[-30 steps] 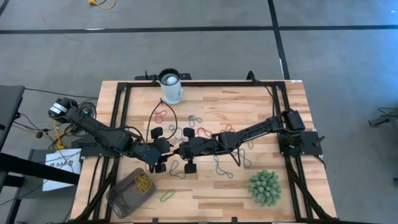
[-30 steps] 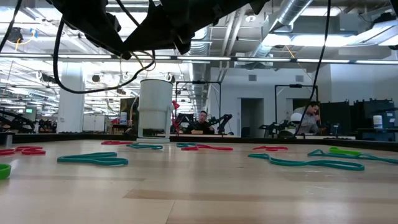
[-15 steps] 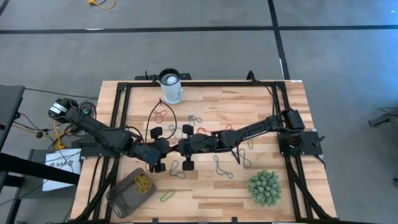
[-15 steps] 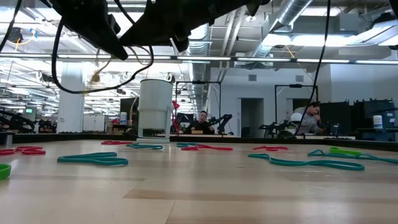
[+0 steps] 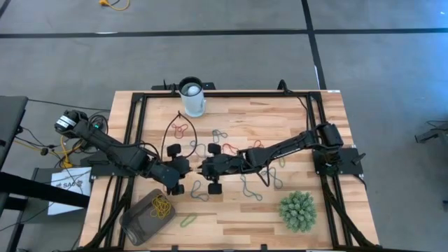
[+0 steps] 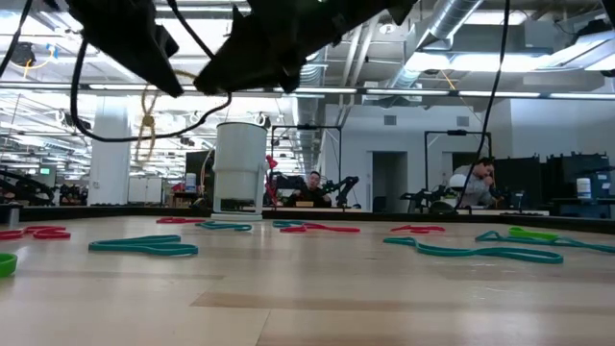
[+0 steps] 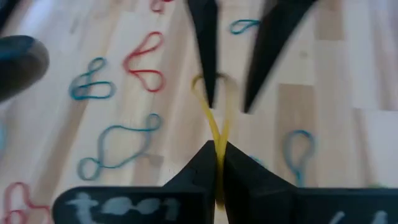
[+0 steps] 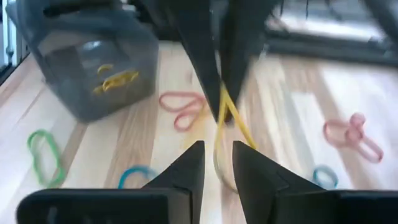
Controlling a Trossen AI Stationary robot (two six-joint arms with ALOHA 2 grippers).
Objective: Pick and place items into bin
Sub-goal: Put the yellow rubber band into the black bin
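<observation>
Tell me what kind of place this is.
Probably a robotics lab or workshop: exposed ceiling ducts, people at workstations behind the table, and other robot arms in the background.

Both arms meet tip to tip at mid-table
Left gripper (image 5: 187, 166) is pinched on a yellow band (image 7: 216, 134); right gripper (image 5: 201, 169), facing it, has fingers slightly parted around that band

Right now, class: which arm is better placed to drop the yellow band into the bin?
Left. Its gripper is shut on the yellow band and is nearer the bin; the right gripper has opened around it.
</observation>
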